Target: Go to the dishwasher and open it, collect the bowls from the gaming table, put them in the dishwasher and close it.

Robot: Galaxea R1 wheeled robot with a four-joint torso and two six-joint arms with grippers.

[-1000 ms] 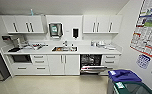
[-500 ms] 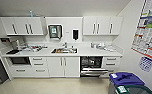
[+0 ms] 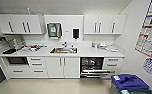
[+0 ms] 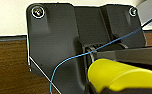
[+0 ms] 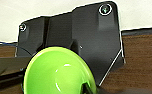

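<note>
Kitchen wall sits larger in head view than 0.5 s ago, so camera has closed in. Dishwasher (image 3: 92, 67) is under worktop (image 3: 87, 52), right of sink (image 3: 64, 50), door dropped flat toward camera, dark racks showing, long axis across the wall. Yellow bowl (image 4: 122, 76) at left wrist, green bowl (image 5: 59, 72) at right wrist, hollow facing camera. Jaws both sides: can't tell.
</note>
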